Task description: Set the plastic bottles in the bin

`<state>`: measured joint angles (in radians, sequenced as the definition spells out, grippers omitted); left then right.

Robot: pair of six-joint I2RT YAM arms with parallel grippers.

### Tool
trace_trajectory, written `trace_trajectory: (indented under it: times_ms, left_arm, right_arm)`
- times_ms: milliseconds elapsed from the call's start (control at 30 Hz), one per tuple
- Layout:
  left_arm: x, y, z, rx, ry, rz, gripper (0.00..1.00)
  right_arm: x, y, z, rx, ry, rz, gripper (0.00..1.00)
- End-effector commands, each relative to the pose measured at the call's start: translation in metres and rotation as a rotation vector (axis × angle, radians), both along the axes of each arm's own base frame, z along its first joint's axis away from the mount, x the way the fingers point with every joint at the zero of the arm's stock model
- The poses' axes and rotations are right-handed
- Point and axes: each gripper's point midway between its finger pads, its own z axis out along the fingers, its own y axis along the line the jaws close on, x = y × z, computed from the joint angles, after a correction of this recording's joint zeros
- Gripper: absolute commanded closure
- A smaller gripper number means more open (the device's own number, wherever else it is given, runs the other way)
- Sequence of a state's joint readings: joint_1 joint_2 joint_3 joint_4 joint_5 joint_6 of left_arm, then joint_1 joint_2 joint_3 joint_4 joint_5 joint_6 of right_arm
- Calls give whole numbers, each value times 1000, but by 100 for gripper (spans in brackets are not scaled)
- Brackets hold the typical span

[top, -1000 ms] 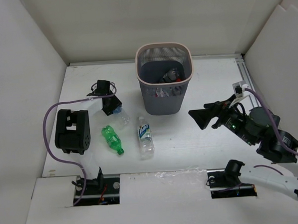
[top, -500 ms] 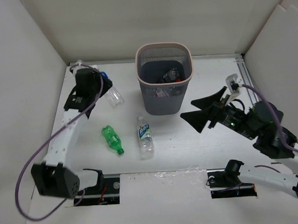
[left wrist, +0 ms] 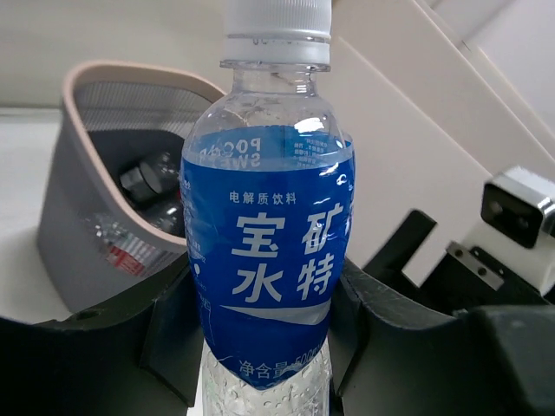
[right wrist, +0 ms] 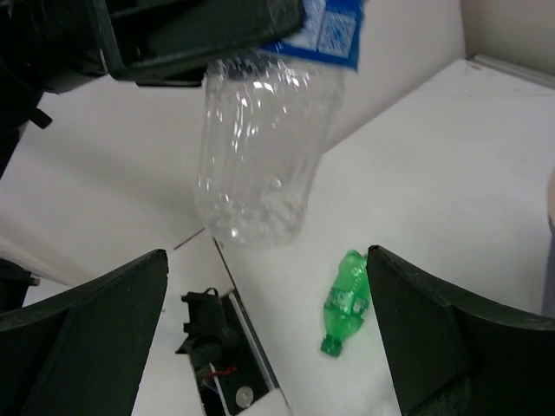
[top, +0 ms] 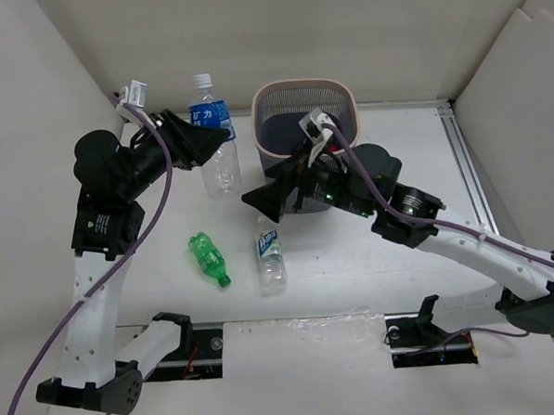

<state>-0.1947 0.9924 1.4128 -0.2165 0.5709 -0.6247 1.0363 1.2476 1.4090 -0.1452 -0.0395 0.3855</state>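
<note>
Blue-label bottle [top: 210,113] upright, off the table [top: 395,145], just left of the bin [top: 258,125]. Left gripper [top: 199,142] clamped round its label. Green bottle [top: 208,258] and clear bottle [top: 271,254] lie in front. Right gripper [top: 276,196] spread wide, empty, above those 2. Advice: hand the bottle to the right gripper, let go only once it has hold, then carry high over the rim.
</note>
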Motion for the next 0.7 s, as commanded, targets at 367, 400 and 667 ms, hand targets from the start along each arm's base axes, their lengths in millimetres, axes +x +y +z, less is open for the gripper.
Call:
trace_trajectory:
  times_ms: [367, 400, 667]
  left_arm:
    - [-65, -24, 36, -93, -163, -291, 100]
    - [-66, -24, 38, -101, -164, -293, 100]
    - [-65, -24, 30, -93, -149, -291, 82]
  right_arm:
    - [-4, 71, 40, 157, -108, 160, 0]
    - [-5, 74, 40, 156, -109, 172, 0]
    - [-1, 80, 58, 213, -117, 147, 70]
